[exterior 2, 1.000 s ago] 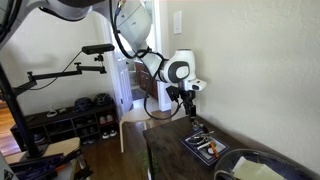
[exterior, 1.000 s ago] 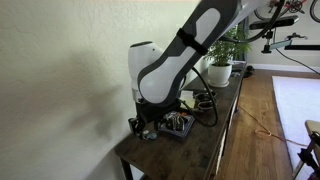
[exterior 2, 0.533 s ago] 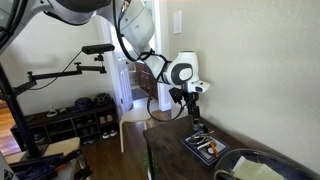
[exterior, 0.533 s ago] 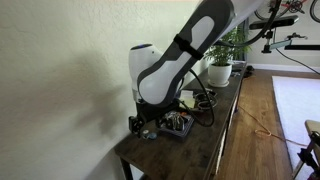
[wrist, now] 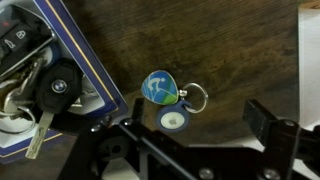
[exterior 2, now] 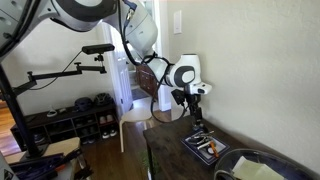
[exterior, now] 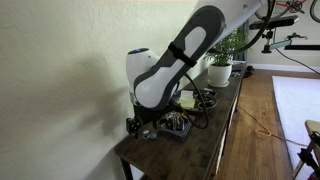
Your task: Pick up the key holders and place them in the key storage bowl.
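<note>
A long dark wooden table (exterior: 195,152) stands against a pale, rough-plastered wall (exterior: 60,70), with a potted plant (exterior: 221,55) at its far end. Beside the table runs a brown wooden floor (exterior: 262,115) with a pale rug (exterior: 298,100). In an exterior view, a low shoe rack (exterior 2: 85,115) sits near a white door (exterior 2: 120,92).

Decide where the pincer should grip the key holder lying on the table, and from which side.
Probably across the key holder at its blue-green tag, from straight above: it lies flat on the table, and the thin ring beside the tag offers little to pinch.
</note>
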Available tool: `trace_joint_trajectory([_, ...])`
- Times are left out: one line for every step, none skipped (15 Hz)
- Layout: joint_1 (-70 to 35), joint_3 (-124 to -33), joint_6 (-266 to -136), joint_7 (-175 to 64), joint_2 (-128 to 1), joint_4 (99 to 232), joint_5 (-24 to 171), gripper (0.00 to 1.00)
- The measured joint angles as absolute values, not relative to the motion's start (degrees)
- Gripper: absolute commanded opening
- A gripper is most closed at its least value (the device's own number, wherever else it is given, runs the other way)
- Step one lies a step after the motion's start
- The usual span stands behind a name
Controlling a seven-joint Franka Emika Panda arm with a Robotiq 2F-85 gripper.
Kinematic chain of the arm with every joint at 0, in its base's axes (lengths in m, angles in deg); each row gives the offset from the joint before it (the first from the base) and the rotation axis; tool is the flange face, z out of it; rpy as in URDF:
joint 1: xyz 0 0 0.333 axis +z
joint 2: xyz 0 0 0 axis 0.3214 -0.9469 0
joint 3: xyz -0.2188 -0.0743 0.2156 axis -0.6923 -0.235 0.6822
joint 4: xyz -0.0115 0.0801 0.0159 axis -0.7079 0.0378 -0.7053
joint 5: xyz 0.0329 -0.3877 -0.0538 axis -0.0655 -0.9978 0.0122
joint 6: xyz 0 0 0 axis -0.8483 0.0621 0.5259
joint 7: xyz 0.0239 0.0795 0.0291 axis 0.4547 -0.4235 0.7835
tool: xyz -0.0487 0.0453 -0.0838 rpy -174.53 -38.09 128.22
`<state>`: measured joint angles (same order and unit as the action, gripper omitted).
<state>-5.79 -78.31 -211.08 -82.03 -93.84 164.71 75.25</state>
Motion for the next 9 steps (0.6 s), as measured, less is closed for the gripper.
trace_joint_trajectory([-5.9, -78.3, -211.0, -82.0, -94.3, 164.3, 75.3, 0.71])
trace_joint_trajectory([-5.9, -78.3, -210.9, -82.0, -94.7, 164.0, 75.3, 0.69])
trace_joint_trajectory([-6.0, -78.3, -210.9, -82.0, -95.0, 163.7, 75.3, 0.62])
trace_joint_trajectory([-6.1, -78.3, -210.9, -82.0, -95.3, 163.5, 75.3, 0.56])
trace_joint_trajectory([-6.1, -78.3, -210.9, -81.9, -95.6, 163.2, 75.3, 0.48])
trace_joint_trajectory([-6.1, -78.3, -210.9, -81.9, -95.8, 163.1, 75.3, 0.42])
trace_joint_trajectory([-6.1, -78.3, -210.9, -81.6, -95.8, 163.1, 75.3, 0.34])
trace_joint_trajectory([-6.1, -78.3, -210.9, -81.4, -95.8, 163.1, 75.3, 0.29])
trace_joint_trajectory([-6.1, -78.3, -210.9, -81.2, -95.8, 163.1, 75.3, 0.21])
